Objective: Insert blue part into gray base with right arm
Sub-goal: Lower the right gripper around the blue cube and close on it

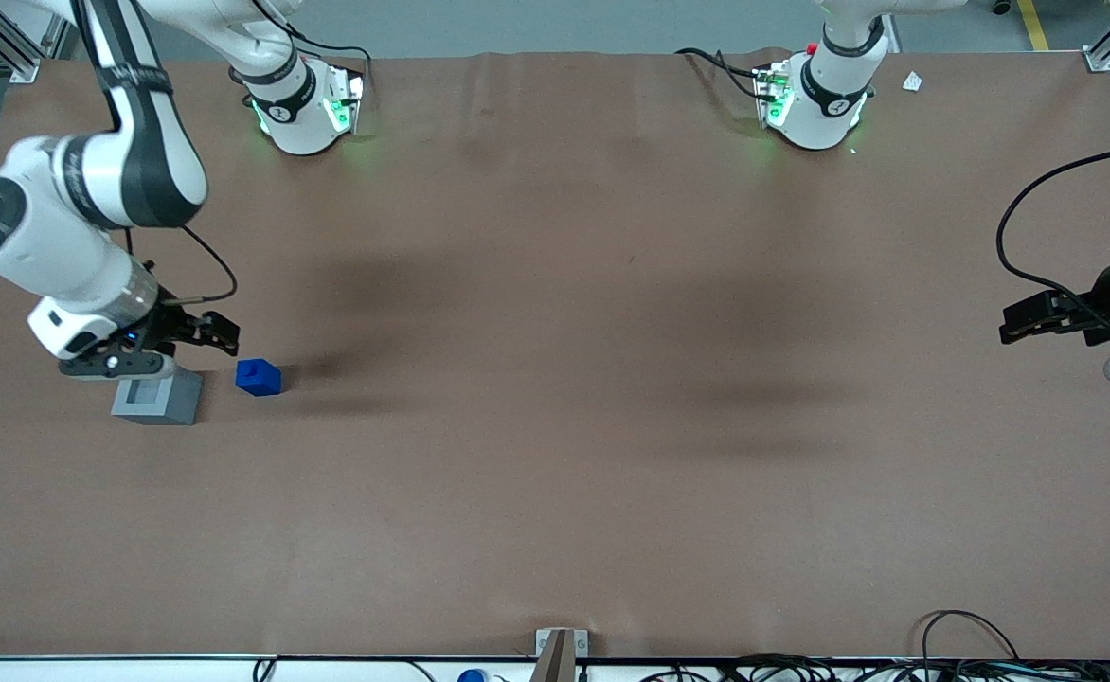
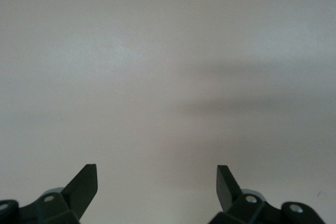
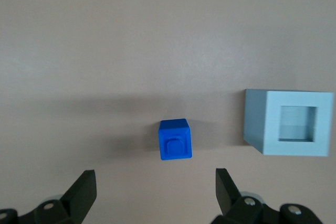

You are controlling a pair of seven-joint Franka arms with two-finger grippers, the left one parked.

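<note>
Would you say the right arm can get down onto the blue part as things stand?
Probably yes. The gripper hangs above the table with its jaws open and apart, the blue part lies bare on the mat with nothing on it, and the gray base stands beside it with a gap between them.

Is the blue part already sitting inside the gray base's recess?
No, the blue part lies on the table beside the gray base, whose recess is empty; the open hand hovers above.
</note>
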